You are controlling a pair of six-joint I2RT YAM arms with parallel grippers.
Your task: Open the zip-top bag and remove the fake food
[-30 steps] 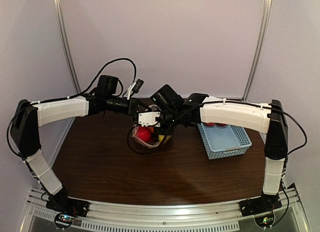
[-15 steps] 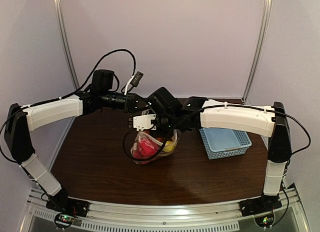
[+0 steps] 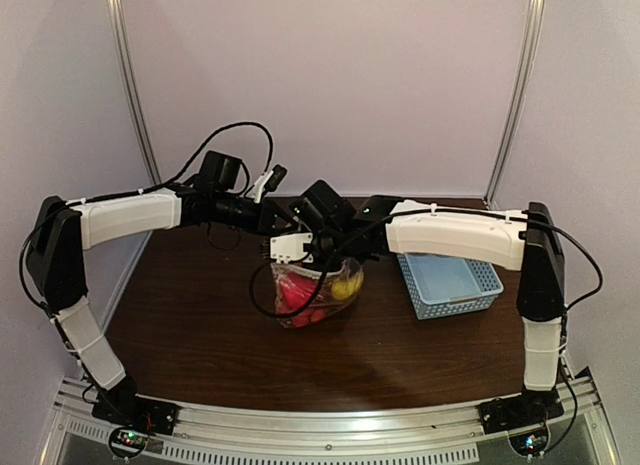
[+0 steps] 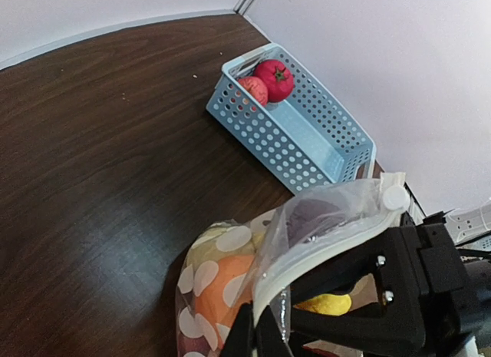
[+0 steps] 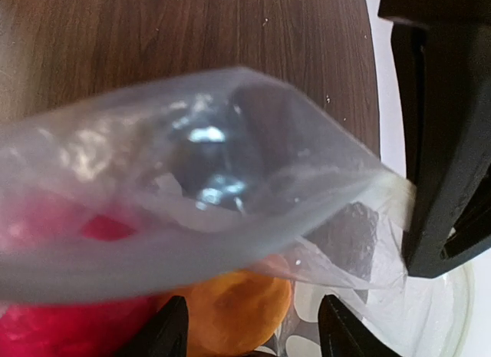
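The zip-top bag (image 3: 316, 297), clear with white dots, hangs low over the brown table, its white zip strip parted. My left gripper (image 3: 303, 247) is shut on that rim, the pinch showing in the left wrist view (image 4: 258, 335). In that view the bag (image 4: 201, 274) holds fake food: an orange fruit (image 4: 224, 292) and a yellow one (image 4: 326, 303). My right gripper (image 3: 312, 267) is open at the bag's mouth, seen in its own view (image 5: 255, 330). Between its fingertips (image 5: 173, 330) lies the orange fruit (image 5: 234, 311), with a red one (image 5: 61, 326) to the left, behind the bag's film (image 5: 192, 180).
A light-blue basket (image 3: 470, 295) stands right of the bag; in the left wrist view the basket (image 4: 257, 134) holds a red tomato (image 4: 274, 79) and a pinkish fruit (image 4: 252, 90). The side walls and the table's far edge (image 4: 115, 27) lie close by.
The bag has shifted a little to the right. My left arm, raised half a second ago, has dropped back. The right gripper has opened wider at the bag's mouth.
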